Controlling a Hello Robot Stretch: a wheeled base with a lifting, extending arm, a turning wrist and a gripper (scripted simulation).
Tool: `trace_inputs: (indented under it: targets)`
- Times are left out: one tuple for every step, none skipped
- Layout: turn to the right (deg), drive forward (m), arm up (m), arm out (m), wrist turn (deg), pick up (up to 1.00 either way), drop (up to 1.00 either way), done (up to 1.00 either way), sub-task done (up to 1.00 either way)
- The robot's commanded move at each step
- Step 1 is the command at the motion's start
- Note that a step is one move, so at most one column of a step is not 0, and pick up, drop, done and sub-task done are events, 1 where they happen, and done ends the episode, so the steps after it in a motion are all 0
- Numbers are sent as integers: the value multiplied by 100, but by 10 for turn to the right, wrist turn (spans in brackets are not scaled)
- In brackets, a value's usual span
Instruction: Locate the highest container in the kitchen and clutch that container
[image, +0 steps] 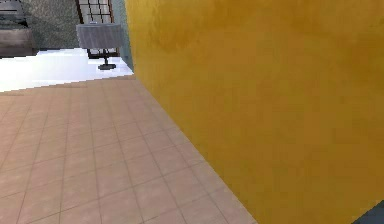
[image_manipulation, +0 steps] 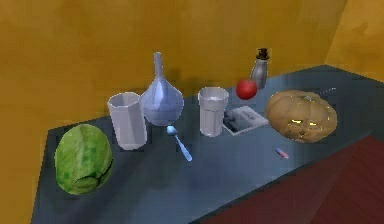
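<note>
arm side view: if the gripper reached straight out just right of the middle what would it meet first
Likely the clear faceted glass tumbler on the dark blue counter; height is unclear.

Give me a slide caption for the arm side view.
Dark counter by a yellow wall: lettuce, two cups, a tall blue vase, spoon, tomato, shaker and bread.

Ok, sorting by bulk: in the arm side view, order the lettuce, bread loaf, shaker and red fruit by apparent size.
1. The lettuce and bread loaf: alike, and the lettuce is nearer the camera, so unranked.
2. The shaker.
3. The red fruit.
</note>
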Motion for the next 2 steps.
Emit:
trace_inputs:
  targets:
    - [0,0,50,0,0,0,0,0,0]
    - [0,0,38,0,0,0,0,0,0]
